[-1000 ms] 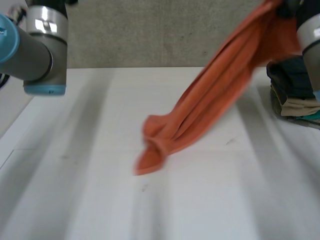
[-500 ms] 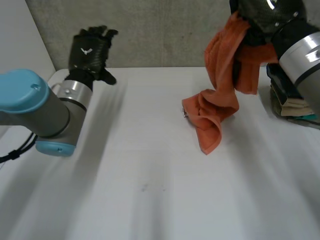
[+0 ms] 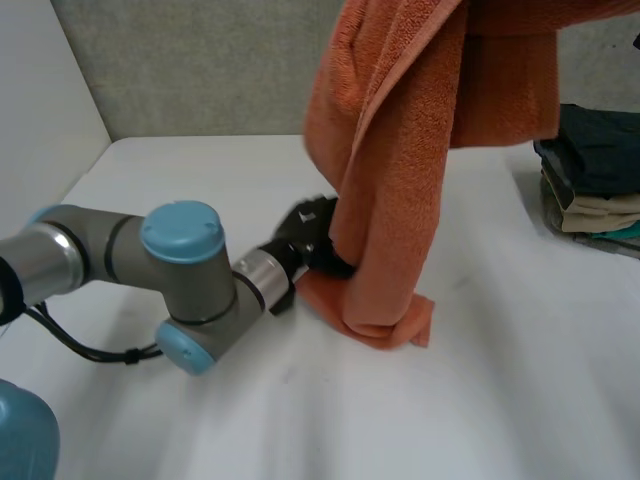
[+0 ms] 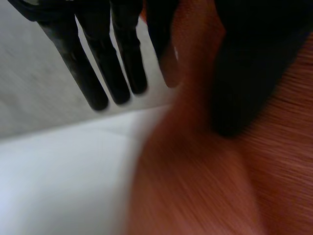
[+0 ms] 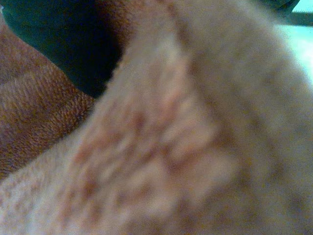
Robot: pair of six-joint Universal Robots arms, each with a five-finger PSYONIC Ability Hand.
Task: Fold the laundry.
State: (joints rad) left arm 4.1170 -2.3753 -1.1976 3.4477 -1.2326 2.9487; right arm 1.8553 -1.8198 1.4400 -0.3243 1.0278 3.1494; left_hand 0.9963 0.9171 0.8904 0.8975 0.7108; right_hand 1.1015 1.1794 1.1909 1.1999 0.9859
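An orange towel (image 3: 400, 150) hangs from above the table (image 3: 180, 420), and its lower end rests crumpled on the surface. My left hand (image 3: 308, 238) reaches in from the left to the towel's lower part, just above the table. In the left wrist view the towel (image 4: 195, 186) runs between the straight fingers (image 4: 102, 63) and the thumb (image 4: 244, 73), which are still open. In the right wrist view bunched towel (image 5: 171, 147) lies against a dark part of my right hand (image 5: 58, 44), which holds the towel's upper end aloft.
A stack of folded clothes (image 3: 590, 180), dark blue over tan and teal, stands at the table's right edge. A grey wall (image 3: 200, 70) runs along the back. White table spreads in front of the towel and to the left.
The towel has been lifted higher and carried nearer, so it hangs long. My left arm swung down from the back left to the towel's lower part and the hand opened there.
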